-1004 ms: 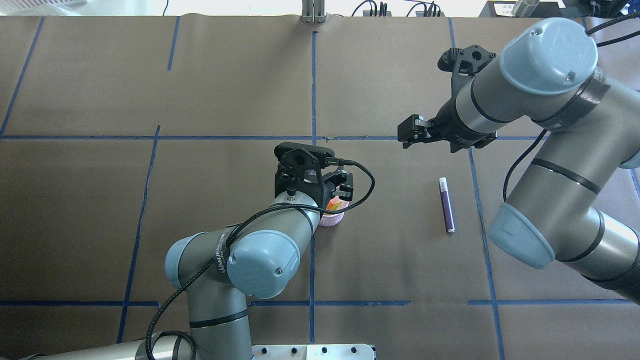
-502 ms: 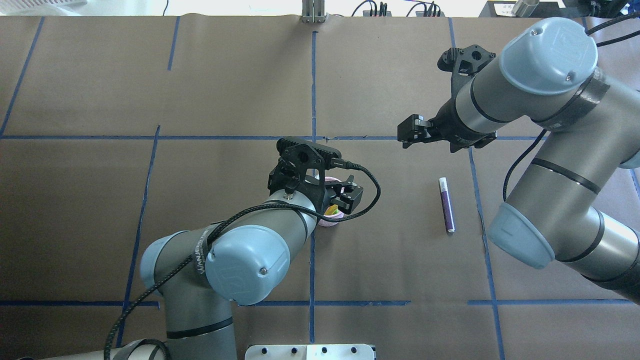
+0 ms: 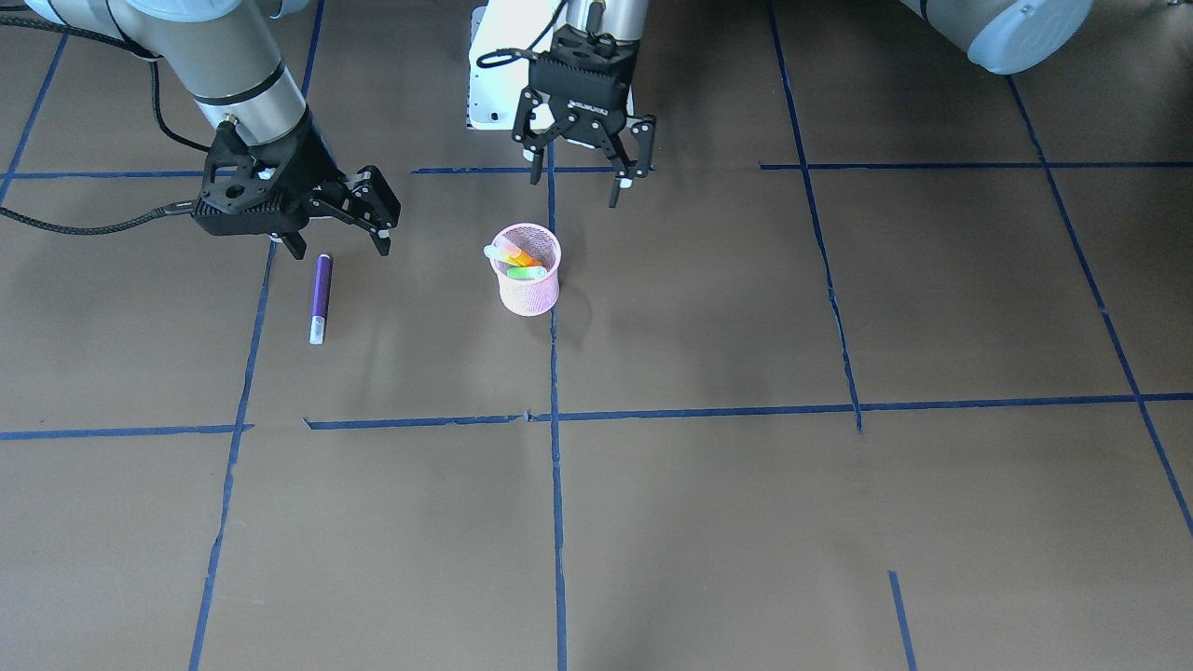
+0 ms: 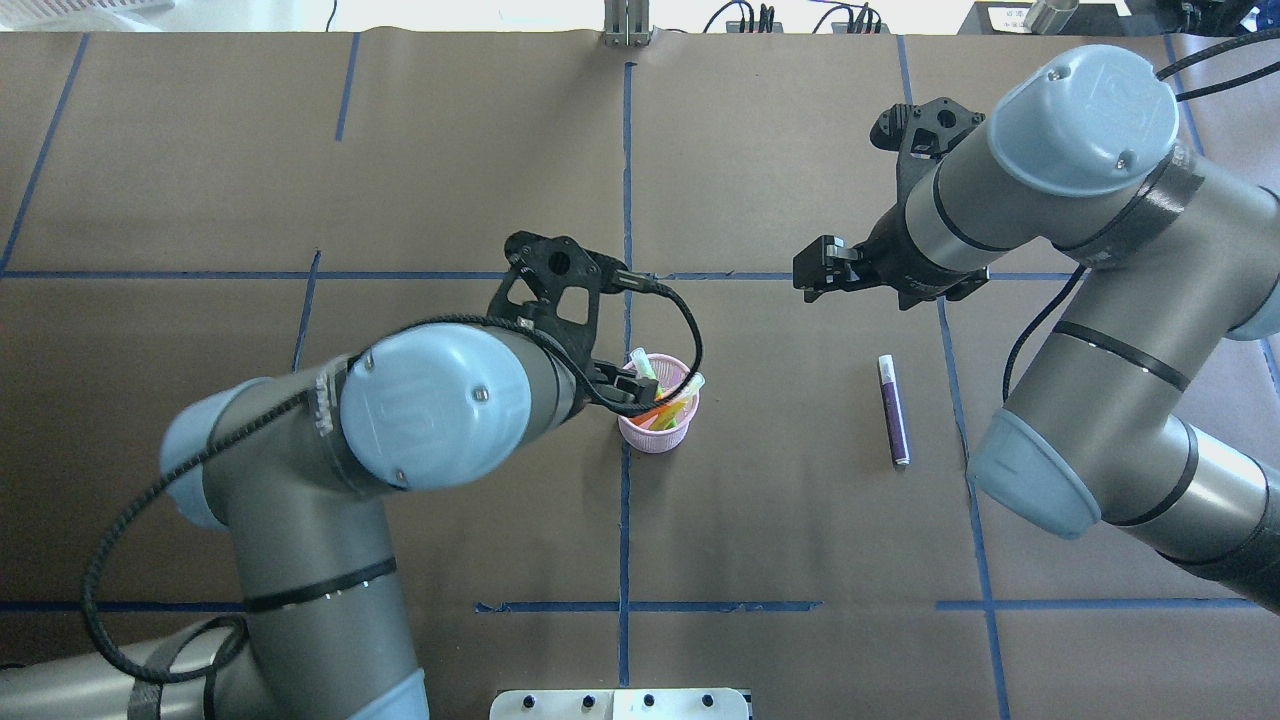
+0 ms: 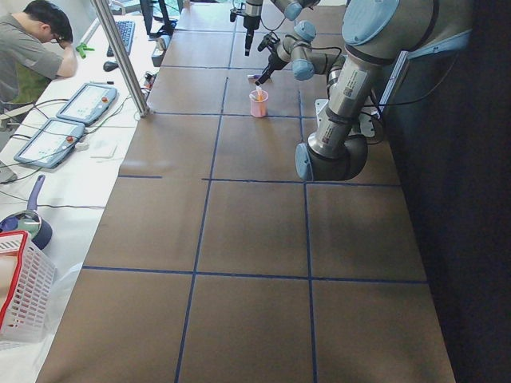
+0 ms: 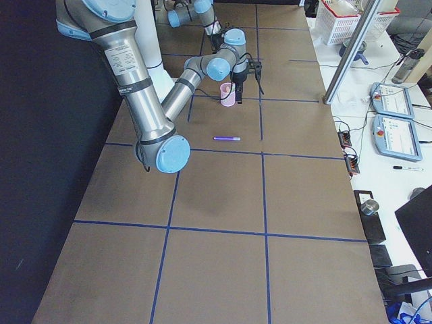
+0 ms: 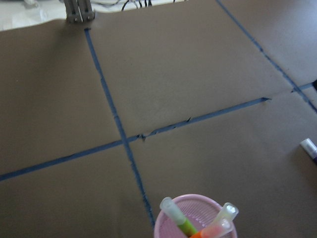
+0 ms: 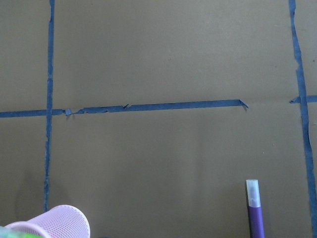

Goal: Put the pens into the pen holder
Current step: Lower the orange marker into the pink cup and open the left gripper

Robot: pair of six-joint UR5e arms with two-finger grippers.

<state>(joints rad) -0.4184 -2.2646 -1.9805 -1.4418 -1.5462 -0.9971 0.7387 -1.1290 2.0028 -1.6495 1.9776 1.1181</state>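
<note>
Near the middle of the brown paper-covered table, right beside a blue tape line, stands the pink mesh pen holder, upright. Inside it lean the orange pen and the green pen, their pale ends poking above the rim; the left wrist view shows three pale tips, so whether something more sits in there cannot be told. The purple pen lies flat on the table, well apart from the holder on the robot's right side, its whitish end pointing away from the robot. The left gripper hangs above the table just behind the holder, on the robot's side, its fingers spread wide with nothing between them. The right gripper hovers near the purple pen's dark end, jaws parted and empty, not touching it. Beyond the table's far edge sit two tablet-like control pendants, a white basket and a seated person. Lettering runs along the left arm's cable sleeve, too small to read.
</note>
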